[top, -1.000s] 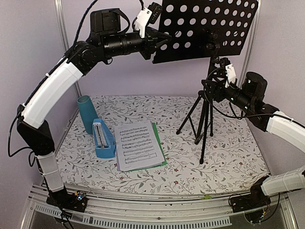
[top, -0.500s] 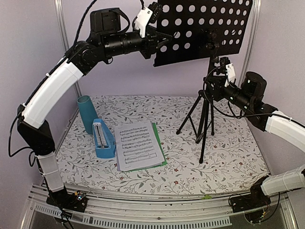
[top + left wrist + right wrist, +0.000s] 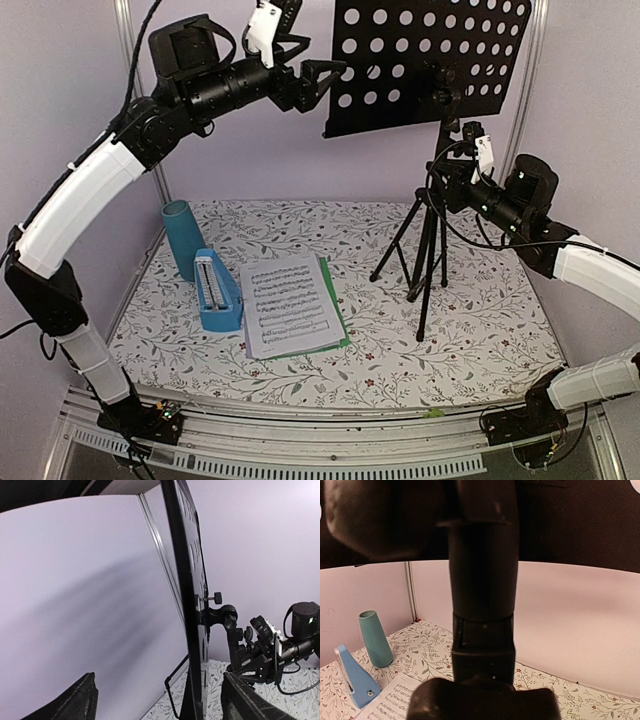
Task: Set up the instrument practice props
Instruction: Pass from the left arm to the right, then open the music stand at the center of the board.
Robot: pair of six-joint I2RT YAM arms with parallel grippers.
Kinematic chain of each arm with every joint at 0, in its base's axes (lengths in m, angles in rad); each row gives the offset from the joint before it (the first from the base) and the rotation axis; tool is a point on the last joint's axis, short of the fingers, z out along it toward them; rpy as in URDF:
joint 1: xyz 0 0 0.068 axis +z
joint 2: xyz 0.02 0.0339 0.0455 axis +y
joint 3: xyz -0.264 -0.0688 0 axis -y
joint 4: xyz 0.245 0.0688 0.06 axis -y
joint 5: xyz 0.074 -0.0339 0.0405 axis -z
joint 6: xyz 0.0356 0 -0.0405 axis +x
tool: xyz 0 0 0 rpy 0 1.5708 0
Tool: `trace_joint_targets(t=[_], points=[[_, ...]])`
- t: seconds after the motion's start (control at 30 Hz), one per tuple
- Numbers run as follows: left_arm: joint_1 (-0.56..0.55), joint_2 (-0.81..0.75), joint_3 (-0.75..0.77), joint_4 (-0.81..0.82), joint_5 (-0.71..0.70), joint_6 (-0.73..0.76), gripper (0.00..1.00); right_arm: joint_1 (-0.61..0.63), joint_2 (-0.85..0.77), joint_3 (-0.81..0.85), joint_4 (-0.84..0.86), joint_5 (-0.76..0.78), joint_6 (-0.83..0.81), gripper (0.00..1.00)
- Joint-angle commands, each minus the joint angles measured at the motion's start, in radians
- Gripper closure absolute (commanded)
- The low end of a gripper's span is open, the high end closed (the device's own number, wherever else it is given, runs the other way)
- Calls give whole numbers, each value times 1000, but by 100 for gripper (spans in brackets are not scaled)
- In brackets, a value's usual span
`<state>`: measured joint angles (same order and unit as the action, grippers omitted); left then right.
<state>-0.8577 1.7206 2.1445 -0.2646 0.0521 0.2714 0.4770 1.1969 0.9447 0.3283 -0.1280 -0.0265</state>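
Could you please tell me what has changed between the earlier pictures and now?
The left claw opened, let go of the desk at its left edge and drew back to the left. The right claw closed on the post. The desk tilted slightly. The sheets, metronome and cup stayed put.

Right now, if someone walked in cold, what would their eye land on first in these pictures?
The black music stand, its perforated desk raised high at the back right, with the open left claw by its left edge and the right claw closed on its pole. Then the sheet music, blue metronome and teal cup on the floral table, left.
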Motion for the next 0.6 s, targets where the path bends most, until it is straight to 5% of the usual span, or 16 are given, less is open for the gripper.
trace_joint_targets(t=[0.0,0.57], points=[[65,-138,-119,180,10,-83,9,-6,24,-7,122,3,19,100],[230,-469,-742,414,-52,-270,7,-8,139,63,248,-68,21,100]])
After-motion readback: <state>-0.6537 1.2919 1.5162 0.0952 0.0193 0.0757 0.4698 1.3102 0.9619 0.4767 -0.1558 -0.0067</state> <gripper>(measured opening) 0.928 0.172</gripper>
